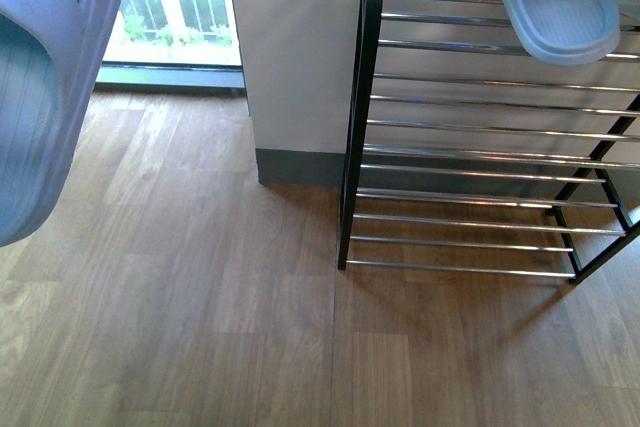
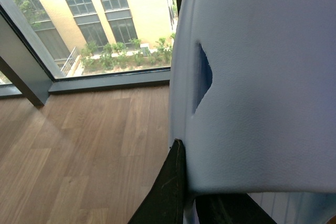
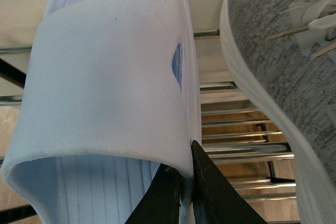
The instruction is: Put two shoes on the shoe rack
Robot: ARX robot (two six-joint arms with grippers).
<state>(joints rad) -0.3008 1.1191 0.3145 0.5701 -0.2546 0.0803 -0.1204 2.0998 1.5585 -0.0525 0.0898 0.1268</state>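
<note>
Each gripper holds a light blue slipper. The left one (image 1: 40, 97) hangs close to the camera at the far left, away from the shoe rack (image 1: 470, 127). My left gripper (image 2: 190, 179) is shut on the edge of its strap (image 2: 262, 77). The other slipper (image 1: 560, 7) sits over the rack's top bars, sole down, with my right gripper (image 3: 182, 163) shut on its strap (image 3: 105, 77). Whether it rests on the bars I cannot tell. Beside it on the shoe rack (image 3: 236, 145) is a grey knit sneaker (image 3: 278, 51) with a white sole.
A white pillar (image 1: 300, 47) with a dark skirting stands just left of the rack's black side frame. Behind it is a floor-level window (image 1: 170, 7). Wooden floor (image 1: 200, 327) stretches in front of the rack.
</note>
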